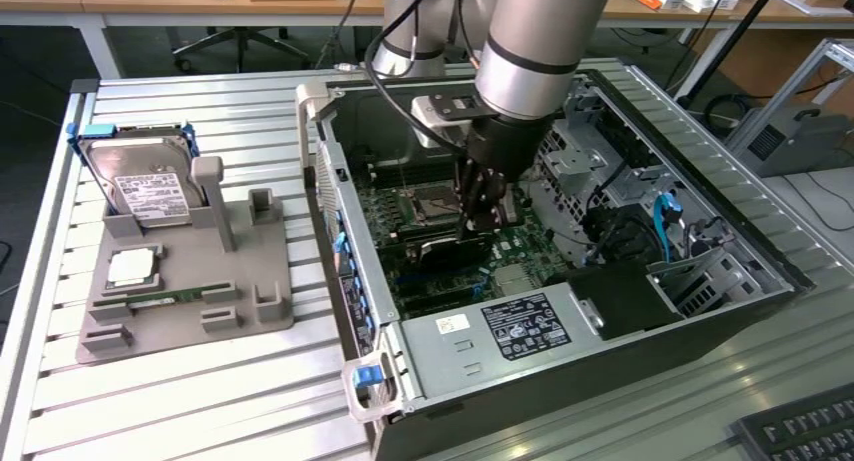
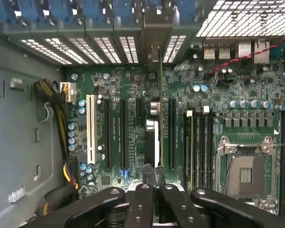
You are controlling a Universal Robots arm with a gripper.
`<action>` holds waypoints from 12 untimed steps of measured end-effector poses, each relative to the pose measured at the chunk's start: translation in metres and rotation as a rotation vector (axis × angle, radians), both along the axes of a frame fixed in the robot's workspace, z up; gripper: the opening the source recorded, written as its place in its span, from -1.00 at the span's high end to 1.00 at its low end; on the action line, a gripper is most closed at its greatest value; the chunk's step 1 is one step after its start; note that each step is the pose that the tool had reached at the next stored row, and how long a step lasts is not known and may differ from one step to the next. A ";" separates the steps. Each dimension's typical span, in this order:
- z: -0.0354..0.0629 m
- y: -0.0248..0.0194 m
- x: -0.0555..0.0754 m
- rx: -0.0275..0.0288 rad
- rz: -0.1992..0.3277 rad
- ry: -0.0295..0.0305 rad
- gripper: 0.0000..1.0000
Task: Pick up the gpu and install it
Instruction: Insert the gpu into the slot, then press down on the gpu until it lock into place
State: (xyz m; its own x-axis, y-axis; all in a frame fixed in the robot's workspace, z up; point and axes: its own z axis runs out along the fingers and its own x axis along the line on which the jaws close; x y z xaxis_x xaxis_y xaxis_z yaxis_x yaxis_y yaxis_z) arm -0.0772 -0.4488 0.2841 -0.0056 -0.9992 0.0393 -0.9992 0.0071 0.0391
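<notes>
The gripper (image 1: 483,216) reaches down into the open computer case (image 1: 747,311), which lies on its side on the slatted metal table (image 1: 200,411). Its fingers (image 2: 154,204) are pressed together on the top edge of the gpu (image 1: 447,249), a dark flat card standing on edge over the green motherboard (image 2: 133,85). In the wrist view the gpu (image 2: 153,137) shows edge-on as a thin upright strip running between the black expansion slots, with its silver bracket (image 2: 154,28) up against the row of blue slot clips along the case's rear wall. Whether the card is fully seated in its slot cannot be told.

On the motherboard, a white slot (image 2: 90,128) sits near the case's bottom wall, and the empty CPU socket (image 2: 244,168) with its metal frame lies on the other side of the card, past the memory slots. A bundle of yellow and black cables (image 2: 61,114) runs along the board's edge by the grey case wall. The power supply (image 1: 514,326), with its black label, fills the case corner nearest the table's front edge.

Toward the table's edge on the exterior view's left stands a grey parts holder (image 1: 187,281). A silver hard drive (image 1: 150,191) with a white label leans upright at its far end, a CPU (image 1: 131,268) lies flat in its middle, and a green memory stick (image 1: 167,298) rests nearer its front.
</notes>
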 end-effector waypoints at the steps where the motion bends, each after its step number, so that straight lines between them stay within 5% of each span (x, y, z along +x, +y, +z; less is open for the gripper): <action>1: 0.0000 0.0000 0.000 0.0000 0.000 0.0001 0.79; 8: 0.0000 0.0001 0.000 0.0000 0.000 0.0002 0.79; 12: -0.0003 0.0001 -0.011 0.0000 0.000 -0.0005 0.79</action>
State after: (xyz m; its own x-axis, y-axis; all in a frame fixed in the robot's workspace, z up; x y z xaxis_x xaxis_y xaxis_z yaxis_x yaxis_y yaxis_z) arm -0.0885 -0.4487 0.2838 -0.0057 -0.9992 0.0393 -0.9992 0.0072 0.0386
